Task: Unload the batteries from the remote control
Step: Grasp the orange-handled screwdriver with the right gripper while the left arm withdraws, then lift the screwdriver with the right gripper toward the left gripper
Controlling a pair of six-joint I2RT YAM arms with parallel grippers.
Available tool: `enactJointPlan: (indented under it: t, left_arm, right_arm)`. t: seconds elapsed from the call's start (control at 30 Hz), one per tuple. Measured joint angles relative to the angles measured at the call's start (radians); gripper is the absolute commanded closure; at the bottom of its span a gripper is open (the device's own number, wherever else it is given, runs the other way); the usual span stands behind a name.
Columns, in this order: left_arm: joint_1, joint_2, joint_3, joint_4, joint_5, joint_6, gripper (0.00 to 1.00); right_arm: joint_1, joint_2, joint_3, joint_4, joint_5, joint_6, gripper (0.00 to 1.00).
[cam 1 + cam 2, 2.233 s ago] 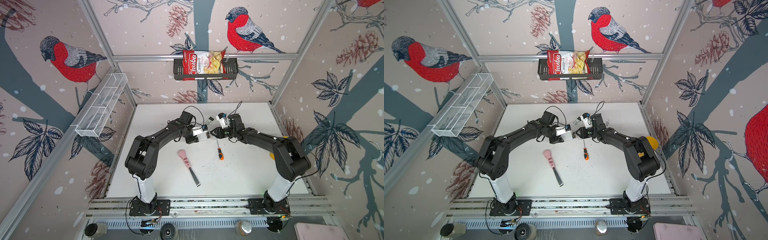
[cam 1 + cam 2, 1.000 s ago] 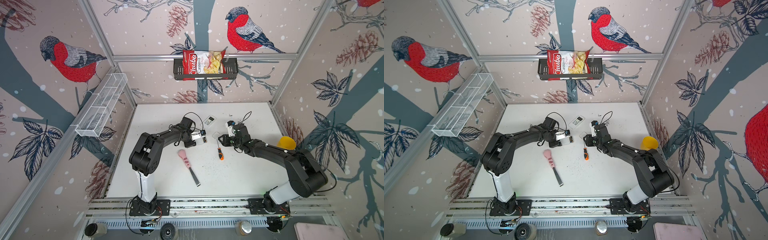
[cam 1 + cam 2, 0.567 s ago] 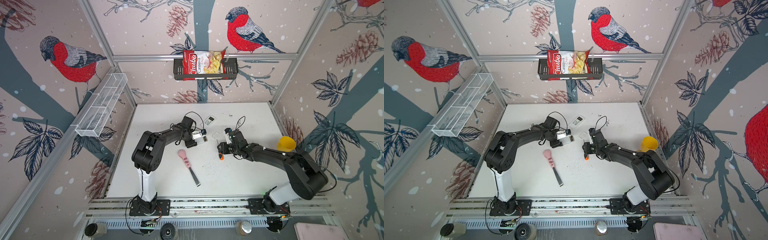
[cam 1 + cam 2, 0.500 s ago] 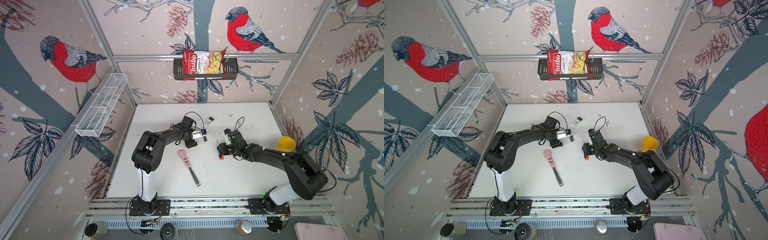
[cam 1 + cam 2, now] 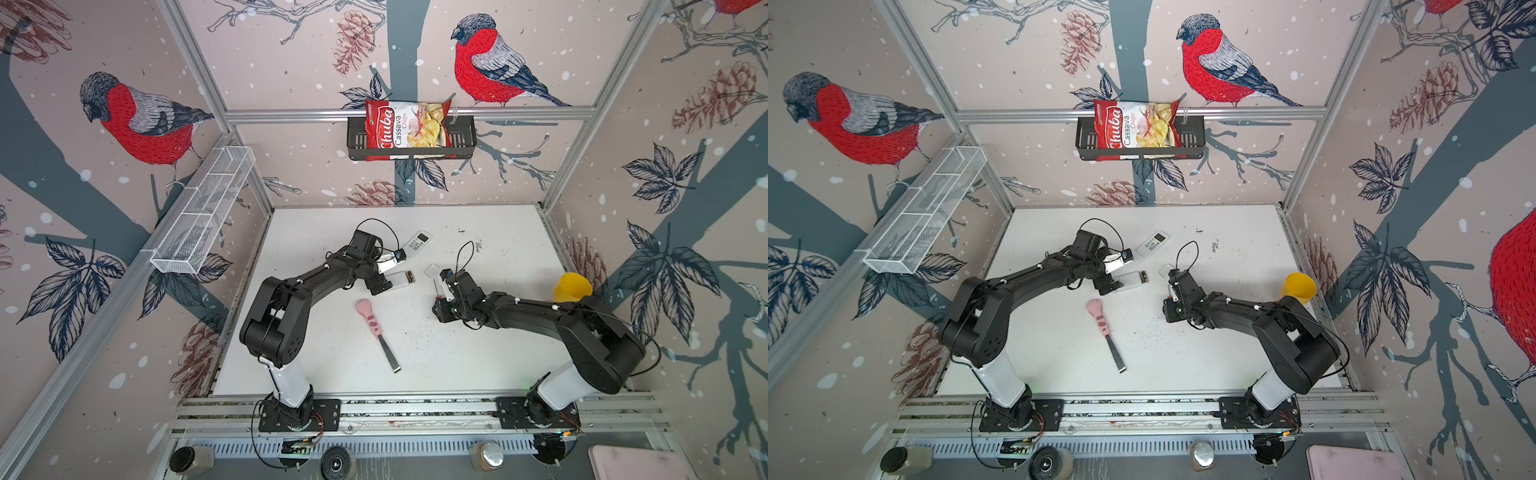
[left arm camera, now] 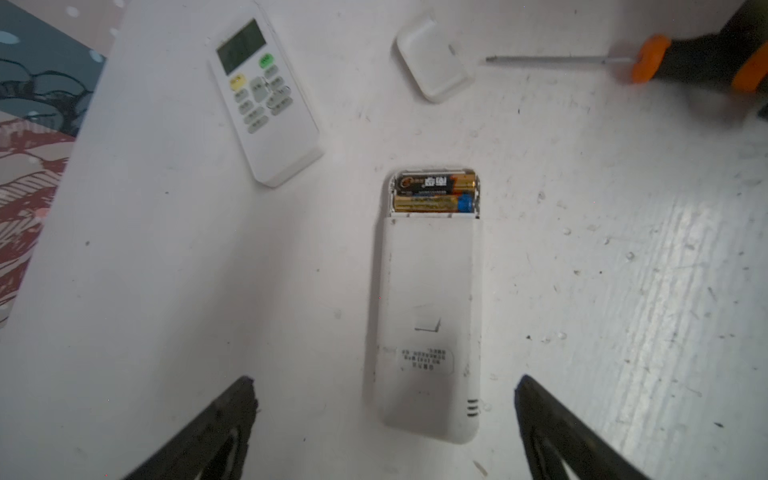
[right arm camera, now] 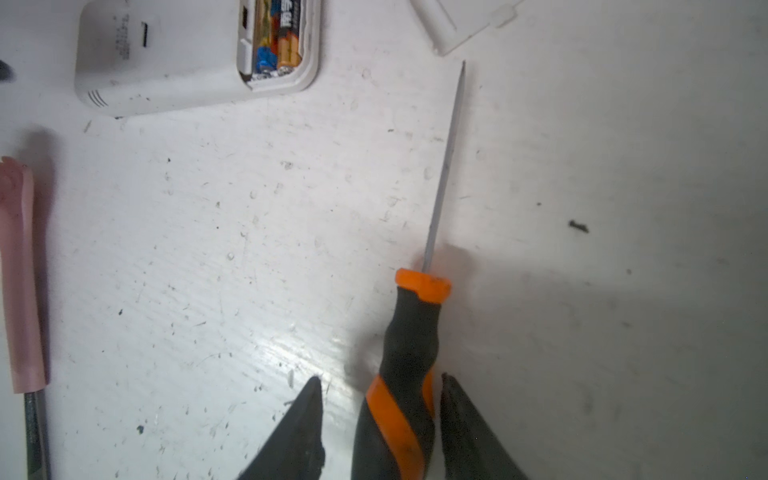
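Two slim black-and-gold cylindrical batteries (image 6: 436,193) sit side by side in the uncovered bay of a white plastic remote control (image 6: 428,311), face down on the white tabletop (image 6: 166,270). The left gripper (image 6: 385,379) is spread wide, straddling the remote's other end without touching it. The right gripper (image 7: 381,378) is parted around the orange-and-black screwdriver handle (image 7: 411,332), with a gap on one side.

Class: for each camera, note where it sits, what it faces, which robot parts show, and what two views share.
Top views: overhead at the front, looking down on the table; left arm, right arm show.
Left wrist: arm-mounted, over the open remote; open left pincer shows.
Right wrist: arm-mounted, along the screwdriver; right pincer flanks its handle.
Shared: batteries, in both wrist views.
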Motion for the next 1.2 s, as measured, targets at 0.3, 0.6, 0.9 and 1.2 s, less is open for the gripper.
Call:
enactJointPlan:
  t: [0.3, 0.6, 0.9, 1.2]
  left_arm:
    - [0.054, -0.116, -0.014, 0.115, 0.004, -0.348, 0.03]
    - [0.056, -0.261, -0.064, 0.222, 0.051, -0.677, 0.03]
    - [0.057, -0.391, -0.343, 0.570, 0.131, -0.965, 0.06]
    - [0.057, -0.283, -0.451, 0.943, 0.180, -1.272, 0.15]
  right_arm:
    - [0.015, 0.037, 0.017, 0.030, 0.041, -0.003, 0.73]
    - [0.018, -0.009, 0.031, -0.048, 0.043, -0.030, 0.87]
    - [0.026, -0.162, 0.028, -0.037, 0.017, -0.131, 0.91]
    - [0.028, -0.196, 0.076, 0.047, 0.014, -0.209, 0.94]
